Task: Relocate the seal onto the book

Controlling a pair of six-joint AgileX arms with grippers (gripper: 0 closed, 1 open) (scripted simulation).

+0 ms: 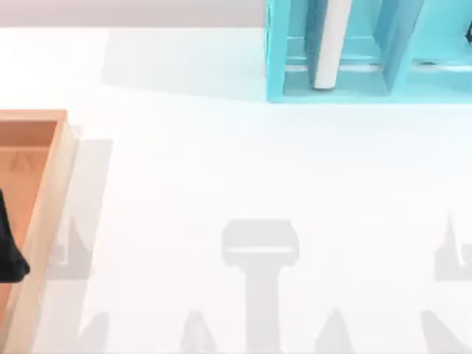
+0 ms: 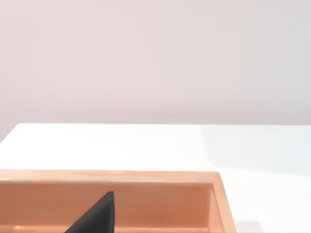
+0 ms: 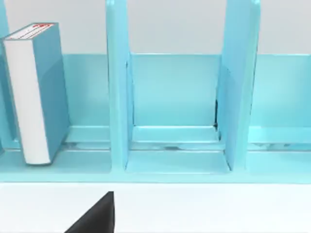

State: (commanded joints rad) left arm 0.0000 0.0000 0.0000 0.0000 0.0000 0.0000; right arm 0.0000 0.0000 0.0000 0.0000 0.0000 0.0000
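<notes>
At nine o'clock in the top view, a wooden tray [image 1: 46,214] runs along the left edge of the white table [image 1: 221,162]. Our left gripper [image 1: 10,249] hangs over the inside of this tray as a black shape cut off by the frame. We cannot tell how far it is open, and we see nothing held in it. The left wrist view shows the same gripper [image 2: 97,216] as a dark wedge. It sits in front of the tray's far wall [image 2: 146,177], with bare table and a pale wall beyond.

Around six o'clock, grey shadows [image 1: 259,251] lie on the table top, and the middle of the table carries nothing else.

At about one o'clock, a light-blue shelf [image 1: 280,66] sits against the far edge of the table, split by upright dividers. The book [image 1: 332,44] stands upright in the compartment nearest the shelf's left end, with its white page edges facing out toward the table. In the right wrist view the book [image 3: 48,87] shows a teal cover and a small red mark [image 3: 43,26] at an upper corner. It rests on the shelf floor [image 3: 175,162], apart from the nearest divider.

Our right gripper [image 3: 97,216] appears as a black wedge low over the table in front of the shelf. We cannot tell its opening either, and nothing shows in its hold.

At two o'clock, a small dark scrap [image 1: 469,33] sits inside the shelf at the frame's edge, too little for us to name. We cannot tell where the seal is.
</notes>
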